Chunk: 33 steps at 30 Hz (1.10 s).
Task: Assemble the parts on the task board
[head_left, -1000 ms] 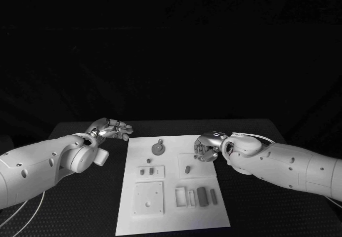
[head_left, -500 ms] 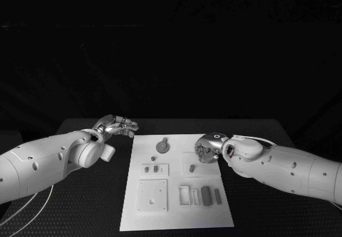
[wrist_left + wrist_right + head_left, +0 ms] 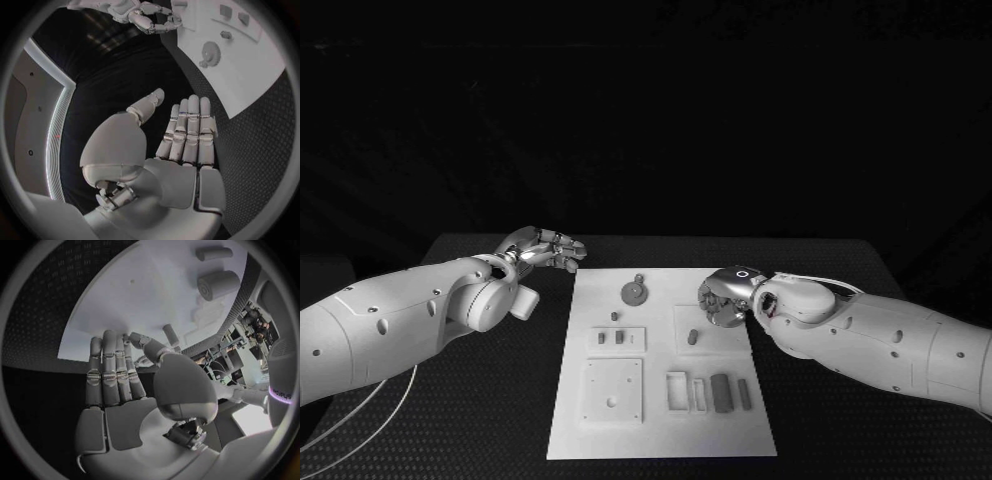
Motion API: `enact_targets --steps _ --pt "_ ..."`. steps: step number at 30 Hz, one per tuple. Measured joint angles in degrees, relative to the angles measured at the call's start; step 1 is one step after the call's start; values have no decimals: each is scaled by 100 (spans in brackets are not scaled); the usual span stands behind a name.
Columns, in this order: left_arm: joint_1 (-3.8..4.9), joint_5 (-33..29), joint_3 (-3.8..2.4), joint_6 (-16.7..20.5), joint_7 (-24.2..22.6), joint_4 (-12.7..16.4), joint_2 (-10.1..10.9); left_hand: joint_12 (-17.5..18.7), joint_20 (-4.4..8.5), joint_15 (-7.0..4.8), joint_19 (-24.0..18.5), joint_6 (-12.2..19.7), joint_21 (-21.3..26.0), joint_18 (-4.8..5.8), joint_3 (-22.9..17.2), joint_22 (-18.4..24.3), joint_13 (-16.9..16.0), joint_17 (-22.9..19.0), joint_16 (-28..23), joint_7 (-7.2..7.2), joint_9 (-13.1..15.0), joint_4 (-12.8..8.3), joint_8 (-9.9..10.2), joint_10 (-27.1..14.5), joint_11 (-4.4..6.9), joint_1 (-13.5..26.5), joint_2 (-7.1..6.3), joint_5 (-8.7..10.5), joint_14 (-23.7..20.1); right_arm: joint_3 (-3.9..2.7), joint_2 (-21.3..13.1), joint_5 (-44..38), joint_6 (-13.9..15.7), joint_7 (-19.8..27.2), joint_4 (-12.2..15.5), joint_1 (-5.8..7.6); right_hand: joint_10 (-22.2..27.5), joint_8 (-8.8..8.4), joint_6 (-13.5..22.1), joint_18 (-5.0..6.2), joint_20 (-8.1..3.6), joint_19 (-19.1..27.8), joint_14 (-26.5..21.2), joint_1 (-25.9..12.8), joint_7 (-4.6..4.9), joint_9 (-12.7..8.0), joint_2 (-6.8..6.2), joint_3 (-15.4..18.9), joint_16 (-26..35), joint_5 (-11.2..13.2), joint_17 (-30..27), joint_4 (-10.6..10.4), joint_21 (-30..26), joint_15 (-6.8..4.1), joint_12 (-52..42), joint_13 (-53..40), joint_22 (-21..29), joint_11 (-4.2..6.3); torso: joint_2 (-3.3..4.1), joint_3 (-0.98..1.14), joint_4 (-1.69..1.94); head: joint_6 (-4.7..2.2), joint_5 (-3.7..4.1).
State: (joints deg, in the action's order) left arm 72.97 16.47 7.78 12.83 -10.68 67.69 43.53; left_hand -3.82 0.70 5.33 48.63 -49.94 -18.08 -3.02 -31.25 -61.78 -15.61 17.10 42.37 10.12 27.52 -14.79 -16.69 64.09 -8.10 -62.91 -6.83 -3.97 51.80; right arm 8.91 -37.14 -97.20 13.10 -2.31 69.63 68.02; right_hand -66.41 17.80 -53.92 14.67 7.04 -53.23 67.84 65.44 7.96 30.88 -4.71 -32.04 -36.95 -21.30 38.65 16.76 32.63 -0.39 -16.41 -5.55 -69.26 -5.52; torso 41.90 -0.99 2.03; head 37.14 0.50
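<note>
Centrally, the task board [image 3: 661, 400] lies on the black table [image 3: 473, 420], grey parts on it: a round part [image 3: 635, 291] toward twelve o'clock, small bars [image 3: 720, 392] toward five. The left hand [image 3: 542, 248] hovers off its ten o'clock corner, fingers partly curled, holding nothing. The right hand [image 3: 727, 297] sits over its two o'clock edge, apparently empty.
</note>
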Motion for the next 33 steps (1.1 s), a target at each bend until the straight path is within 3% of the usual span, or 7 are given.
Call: enact_targets --steps 10,13,22,24,26,29,33 --pt "4 -3 0 0 7 5 1 0 -12 -21 12 0 0 4 0 0 6 16 0 0 -1 0 0 0 0 0 0 0 21 100 75 -275 100 -87 -34 23 -67 40 -120 5 0 1 1 141 -34 0 35 -15 0 0 23 16 -5 -1 38 -20 -22 11 -1 -3 -3 13 20" --pt "5 -3 0 0 8 2 1 0 -21 -21 21 0 0 3 0 -1 11 24 0 0 0 0 -23 0 0 0 0 0 22 130 89 -356 122 -108 -36 31 -87 40 -120 3 1 1 1 211 -34 -6 -6 -29 0 0 30 2 -26 -1 39 -28 -24 31 -1 -2 -4 26 24" --pt "7 -4 0 0 9 -4 -2 0 -21 -21 21 0 0 3 16 4 13 41 -22 0 5 -16 -24 0 0 0 0 0 22 158 92 -538 192 -154 -7 27 -200 63 -227 -8 -21 -21 26 349 -78 -12 -29 -84 0 1 56 4 -27 -22 95 -41 -51 41 -1 4 -9 52 13" --pt "7 -4 0 0 10 -6 -5 0 -21 -21 21 0 0 3 16 4 17 49 -22 0 4 -16 -24 0 0 0 0 0 22 164 92 -573 209 -161 4 23 -296 63 -320 -43 10 -112 58 489 -89 -46 -145 -469 0 0 62 -13 -77 -35 108 -83 -57 52 -1 6 -9 61 12" --pt "7 -4 0 0 10 -7 -7 0 -21 -21 21 0 17 4 16 4 17 49 -22 0 4 -16 -24 0 0 0 0 0 22 169 90 -614 239 -170 14 16 -396 85 -418 -55 -30 -196 139 486 -127 -54 -148 -719 -13 0 94 -4 -79 -55 132 -103 -77 93 -1 6 -9 64 13" --pt "7 -4 0 0 10 -16 -9 0 -21 -20 21 0 23 3 16 4 17 55 -22 0 4 -16 -24 0 0 0 0 0 22 174 88 -667 284 -182 14 9 -488 131 -491 -86 -91 -295 202 485 -183 -52 -149 -816 -76 -1 145 -23 -25 -97 96 -154 -123 145 -2 6 -9 65 16" --pt "8 -5 0 0 10 -26 -17 0 -20 -28 21 0 24 3 15 4 17 63 -45 0 4 -16 -24 0 0 0 0 0 29 179 83 -728 333 -195 13 -1 -578 149 -561 -44 -103 -348 275 464 -213 -21 -170 -817 -140 -22 189 -24 0 -151 111 -187 -168 175 -3 7 -9 52 23"
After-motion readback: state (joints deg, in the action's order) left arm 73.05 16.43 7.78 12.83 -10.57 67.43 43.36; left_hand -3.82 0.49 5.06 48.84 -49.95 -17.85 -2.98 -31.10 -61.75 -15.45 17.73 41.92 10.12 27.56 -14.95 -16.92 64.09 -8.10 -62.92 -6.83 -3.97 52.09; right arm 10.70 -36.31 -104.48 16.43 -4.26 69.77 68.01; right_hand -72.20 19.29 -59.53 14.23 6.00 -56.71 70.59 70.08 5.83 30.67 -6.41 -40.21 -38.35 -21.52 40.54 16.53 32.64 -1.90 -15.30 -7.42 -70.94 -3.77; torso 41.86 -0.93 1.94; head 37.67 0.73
